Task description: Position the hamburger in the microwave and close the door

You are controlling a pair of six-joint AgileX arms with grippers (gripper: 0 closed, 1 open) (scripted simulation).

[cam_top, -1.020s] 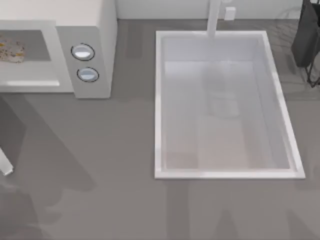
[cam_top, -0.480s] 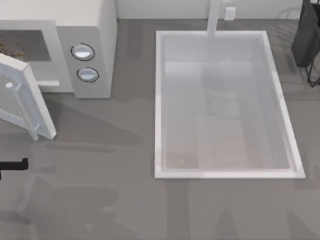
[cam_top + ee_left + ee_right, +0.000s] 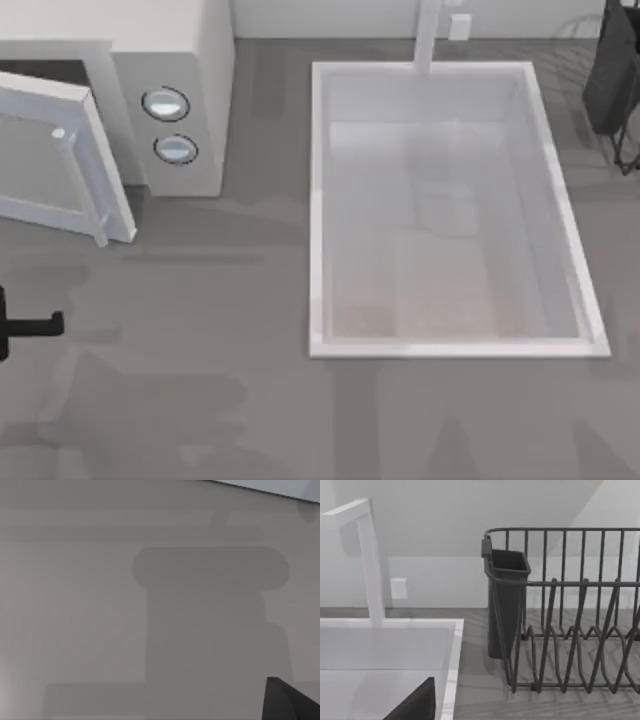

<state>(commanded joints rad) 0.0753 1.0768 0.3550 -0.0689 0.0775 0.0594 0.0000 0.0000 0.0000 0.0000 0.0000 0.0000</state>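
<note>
The off-white microwave (image 3: 190,60) stands at the table's back left, its two round knobs (image 3: 166,104) facing front. Its door (image 3: 50,160), a white frame with a grey pane and a small round mark, stands ajar at a slant across the cavity, free edge toward the knob panel. The hamburger is hidden behind the door. My left gripper (image 3: 35,324) is a dark bar at the table's left edge, in front of the door and apart from it. A dark part of it (image 3: 292,702) shows in the left wrist view against a pale shadowed surface. A dark part of my right gripper (image 3: 415,705) shows over the sink's rim.
A white sink basin (image 3: 318,200) with a faucet (image 3: 428,35) takes up the middle and right of the table. A dark wire dish rack (image 3: 615,80) with a cup holder (image 3: 507,600) stands at the back right. Bare grey tabletop lies in front of the microwave and the sink.
The door has swung from wide open toward the cavity and now covers the hamburger, which showed inside a second ago. My left gripper has come in at the left edge.
</note>
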